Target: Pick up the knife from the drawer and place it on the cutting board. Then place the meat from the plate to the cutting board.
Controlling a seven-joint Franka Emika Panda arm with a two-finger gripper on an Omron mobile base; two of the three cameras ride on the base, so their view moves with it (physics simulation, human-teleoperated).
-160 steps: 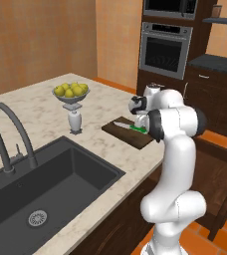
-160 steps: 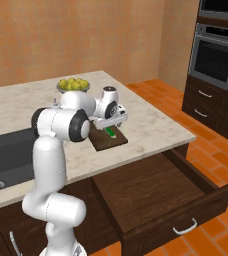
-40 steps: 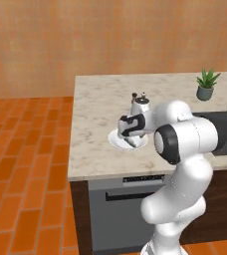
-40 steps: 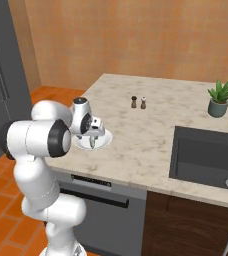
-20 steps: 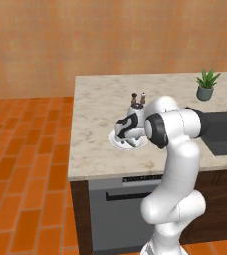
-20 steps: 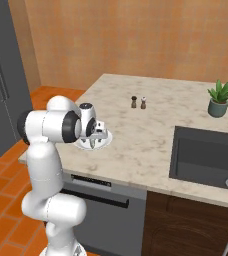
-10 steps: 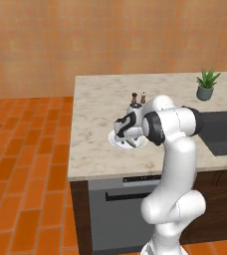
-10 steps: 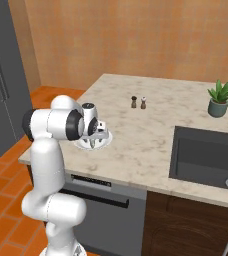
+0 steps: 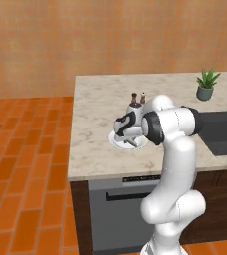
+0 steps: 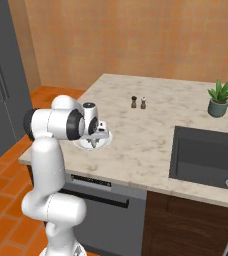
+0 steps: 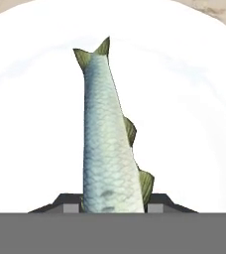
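Observation:
The meat (image 11: 107, 134) is a silvery scaled fish with green fins, lying on the round white plate (image 11: 189, 119). In the hand view its body runs straight up between my two fingertips (image 11: 68, 201), which press against its sides. My gripper (image 11: 114, 201) is shut on the fish, low over the plate (image 9: 112, 138) near the counter's front left corner. From the right base view the gripper (image 10: 92, 142) points down into the plate (image 10: 106, 135). The knife, the drawer and the cutting board are out of view.
Two small shakers (image 9: 138, 98) stand behind the plate, and a potted plant (image 10: 219, 99) sits farther right. The black sink (image 10: 208, 157) lies to the right. The counter's front edge (image 9: 110, 174) runs just below the plate, with a grey appliance front under it.
Within the last second the hand sank a little onto the plate and the jaws went from open to shut on the fish. Earlier still, the base drove from the sink end to this corner.

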